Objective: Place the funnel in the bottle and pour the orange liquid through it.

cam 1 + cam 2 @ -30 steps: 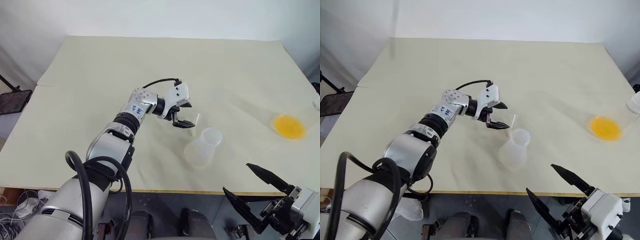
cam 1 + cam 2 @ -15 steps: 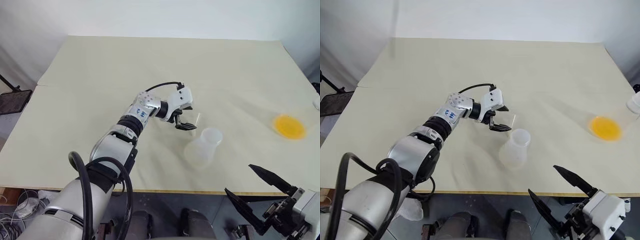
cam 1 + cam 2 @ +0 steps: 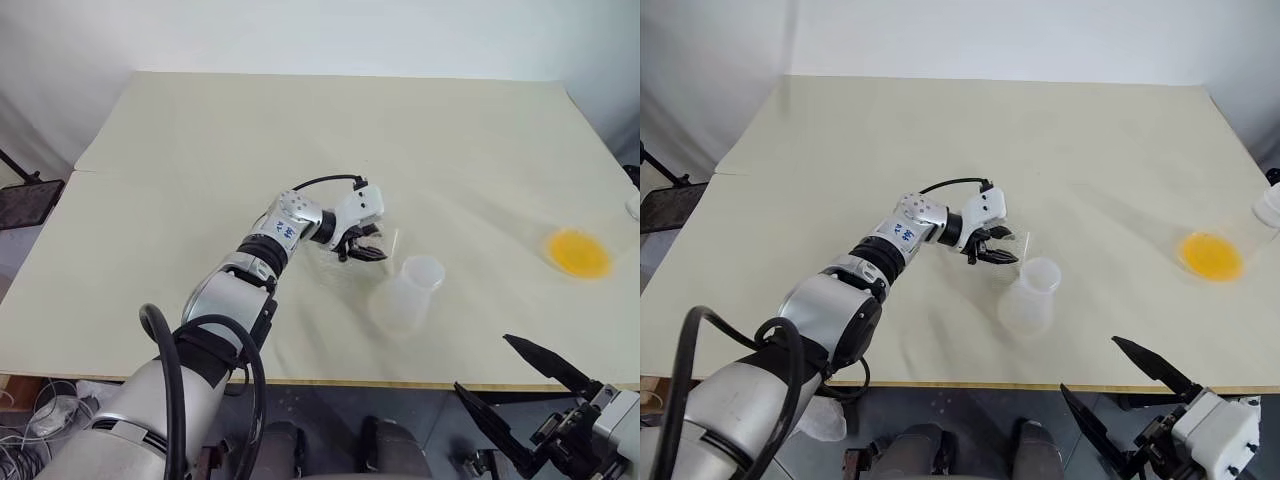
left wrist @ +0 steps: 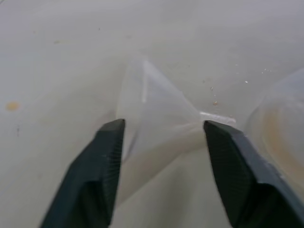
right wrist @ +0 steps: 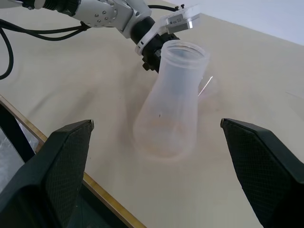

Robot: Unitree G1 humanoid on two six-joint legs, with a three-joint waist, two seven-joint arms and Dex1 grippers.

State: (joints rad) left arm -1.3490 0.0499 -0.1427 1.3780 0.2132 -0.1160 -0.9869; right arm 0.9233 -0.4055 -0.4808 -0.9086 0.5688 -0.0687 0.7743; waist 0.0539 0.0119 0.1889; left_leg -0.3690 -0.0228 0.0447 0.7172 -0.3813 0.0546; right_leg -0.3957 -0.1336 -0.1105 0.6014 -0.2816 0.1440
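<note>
A: Nearest me, right gripper (image 3: 535, 395) hangs off the table's front edge, fingers spread wide, nothing in them. It points toward the bottle (image 3: 1026, 297).

B: And the bottle?

A: Upright on the table (image 3: 200, 150), near the front edge, mid-width. Clear, faintly frosted, wide base, narrow neck. Looks empty. I judge it light and easy to tip if bumped at the neck.

B: Left side?

A: Left gripper (image 3: 366, 248) is down at the table just behind the bottle. In the wrist view its fingers (image 4: 102, 161) stand either side of the funnel (image 4: 154, 111), which lies on its side, spout toward the bottle. Partly open. I cannot tell if the pads touch it yet, so I don't call it held.

B: How will it handle?

A: Thin clear plastic, very light, likely slick. Pinched on the sloped cone it could squirt out. I'd take it across the wide rim, gently, since too hard a squeeze may flex it.

B: The liquid?

A: Orange liquid (image 3: 577, 252) sits far off by the table's right edge, in a clear vessel, well apart from the bottle.

B: Stage?

A: Funnel pickup, I judge. Nothing is in the bottle yet.
</note>
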